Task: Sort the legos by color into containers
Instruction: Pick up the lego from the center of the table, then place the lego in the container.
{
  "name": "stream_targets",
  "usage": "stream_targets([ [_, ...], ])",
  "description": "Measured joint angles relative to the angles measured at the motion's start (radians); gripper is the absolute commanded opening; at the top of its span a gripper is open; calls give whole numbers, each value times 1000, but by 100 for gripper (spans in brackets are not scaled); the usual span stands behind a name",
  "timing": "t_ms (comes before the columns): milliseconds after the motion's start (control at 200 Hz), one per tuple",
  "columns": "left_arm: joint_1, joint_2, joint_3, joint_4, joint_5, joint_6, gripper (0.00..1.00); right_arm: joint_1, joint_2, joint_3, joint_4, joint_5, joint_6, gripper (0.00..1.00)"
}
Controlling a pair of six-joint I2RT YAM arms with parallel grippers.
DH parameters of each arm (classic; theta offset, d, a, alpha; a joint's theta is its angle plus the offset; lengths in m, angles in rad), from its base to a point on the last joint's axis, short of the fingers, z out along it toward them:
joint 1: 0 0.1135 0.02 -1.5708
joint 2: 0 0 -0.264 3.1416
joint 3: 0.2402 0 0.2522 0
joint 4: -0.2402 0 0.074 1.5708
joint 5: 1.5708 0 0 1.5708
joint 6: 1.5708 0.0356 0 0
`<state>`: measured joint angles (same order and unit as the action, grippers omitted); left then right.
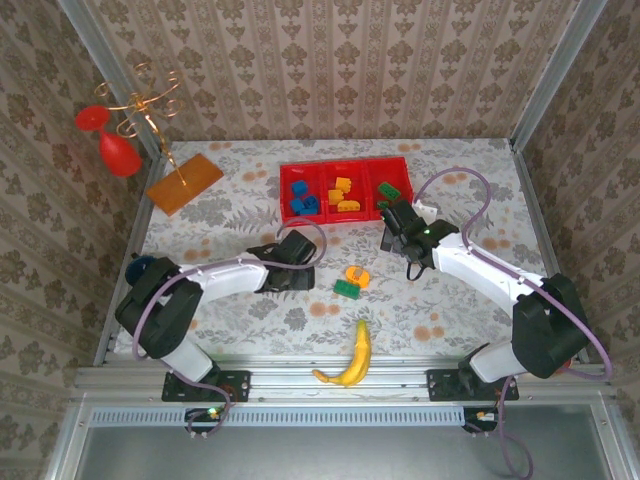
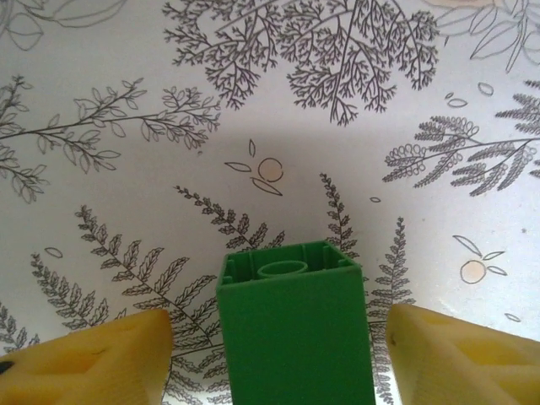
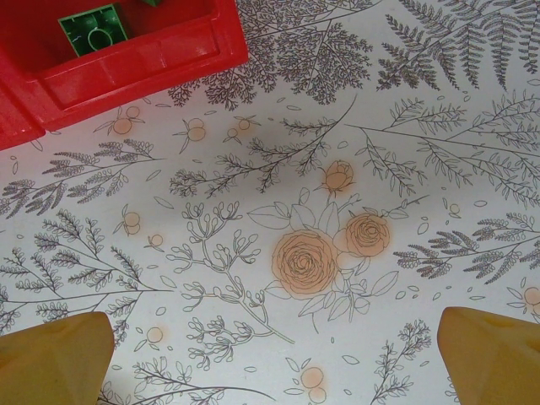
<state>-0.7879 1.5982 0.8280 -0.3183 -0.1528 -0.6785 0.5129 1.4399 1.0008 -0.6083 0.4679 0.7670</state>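
1. Legos: a green lego (image 2: 291,337) sits btwn the yellow fingers (image 2: 93,363) of the left gripper (image 2: 278,321), hollow underside visible to the wrist cam. Floral cloth (image 2: 126,169) lies behind it. It rests on the cloth.
2. Left gripper's jaws are partway in, w/ a strip of cloth showing on each side of the green lego, so they aren't touching it.
3. From the top cam we see two loose pcs mid-table, just right of the left wrist: an orange lego (image 1: 357,272) & a loose green lego (image 1: 346,289), side by side. We can't tell if that green one is the same pc as in the wrist cam.
4. Containers: the red tray (image 1: 345,167) sits at back centre. Its left compartment holds blue legos (image 1: 302,205), the middle orange legos (image 1: 345,193), the right green legos (image 1: 388,190).
5. Right gripper (image 3: 272,337): jaws spread wide over bare cloth, just in front of the tray's right compartment.
6. Further out: a banana (image 1: 350,360) lies at the near edge btwn the arm bases. An orange board (image 1: 185,183) lies back left, w/ a gold wire stand (image 1: 150,100) rising from it & a red goblet (image 1: 120,155) hanging there.
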Motion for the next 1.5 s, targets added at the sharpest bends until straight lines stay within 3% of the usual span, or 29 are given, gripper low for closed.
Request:
stream_targets([
  [230, -4, 27, 20, -27, -7, 24, 42, 0, 0, 0, 0, 0, 0, 100],
  [350, -4, 31, 26, -34, -7, 30, 37, 0, 0, 0, 0, 0, 0, 100],
  [1055, -10, 27, 134, -30, -27, 108, 34, -15, -44, -35, -10, 31, 31, 100],
  [1295, -10, 41, 289, -8, -19, 167, 34, -44, -156, -81, -23, 60, 56, 100],
  [1500, -10, 164, 500, 54, 11, 234, 34, -85, -231, -129, -29, 72, 64, 100],
])
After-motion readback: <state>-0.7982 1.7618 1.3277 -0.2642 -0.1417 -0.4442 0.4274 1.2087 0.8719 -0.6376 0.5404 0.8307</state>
